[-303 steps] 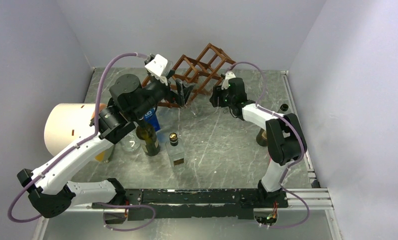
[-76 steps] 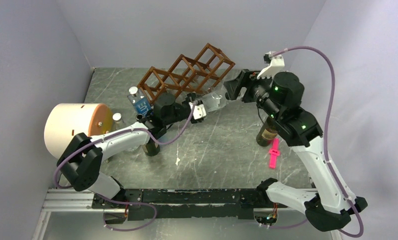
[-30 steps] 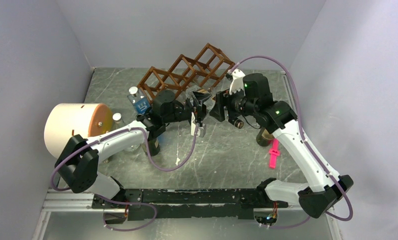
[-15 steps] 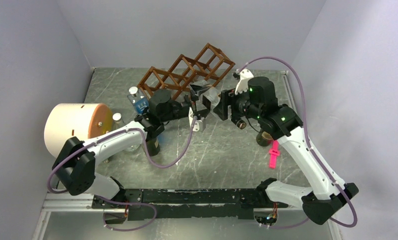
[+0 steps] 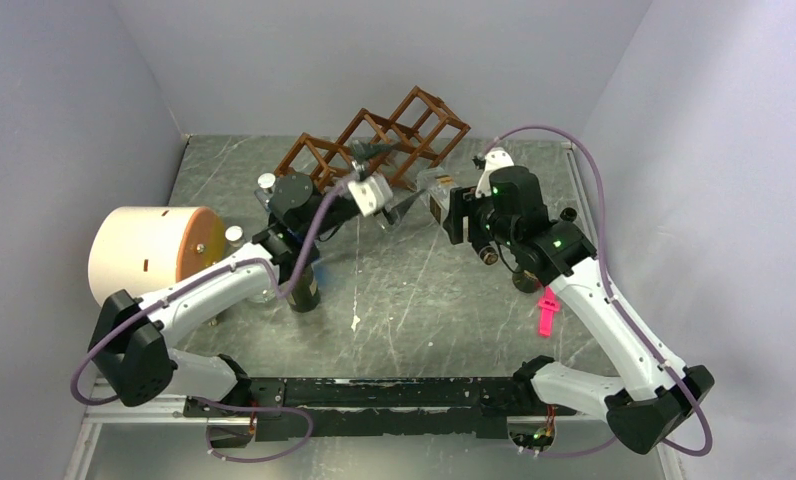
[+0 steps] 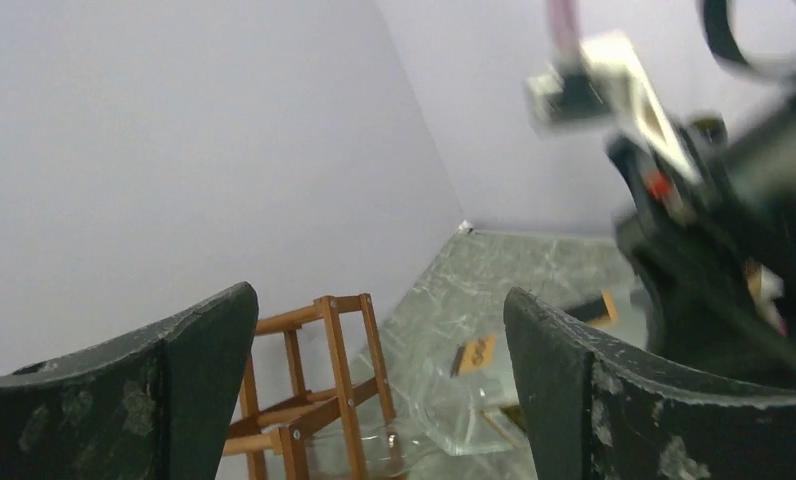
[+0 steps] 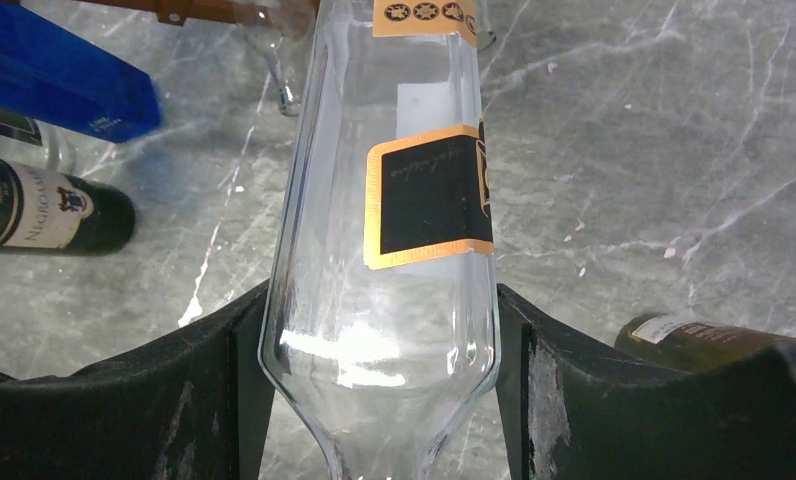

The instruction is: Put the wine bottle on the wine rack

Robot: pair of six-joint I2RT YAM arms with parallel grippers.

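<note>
Far left of the overhead frame: a cream cylinder (image 5: 144,255) lying on the grey worktop (image 5: 424,310), with a dark upright bottle (image 5: 302,288) to its right, beside the left arm.

Further right, up by the rack's lower edge: the left end effector (image 6: 379,300), fingers spread wide. Nothing between them in the wrist view, only rack timber and clear glass beyond.

Upper middle: the wine rack (image 5: 386,135), a reddish-brown open frame with cells set as diamonds, running from lower left to upper right near the back wall.

Just right of and below the rack's middle: the wine bottle (image 5: 426,190), clear glass with a gold-edged dark label, held above the worktop and not yet in any cell. Pinched near the shoulder by the right end effector (image 7: 381,300), both pads tight against the glass.

Long axis lying along the end effector's reach, neck toward the wrist, base leading toward the rack. Rack up and left of the bottle in the overhead frame, and at the top edge in the right wrist view.

Judged from this: right arm the one to finish, sliding the bottle base-first along that axis into an open cell. Left arm nearer the rack but empty. Alignment of base with a cell mouth: not readable from these views.

Lower right: a pink object (image 5: 546,305) and a second dark bottle (image 5: 524,280) on the worktop, well apart from the rack.
</note>
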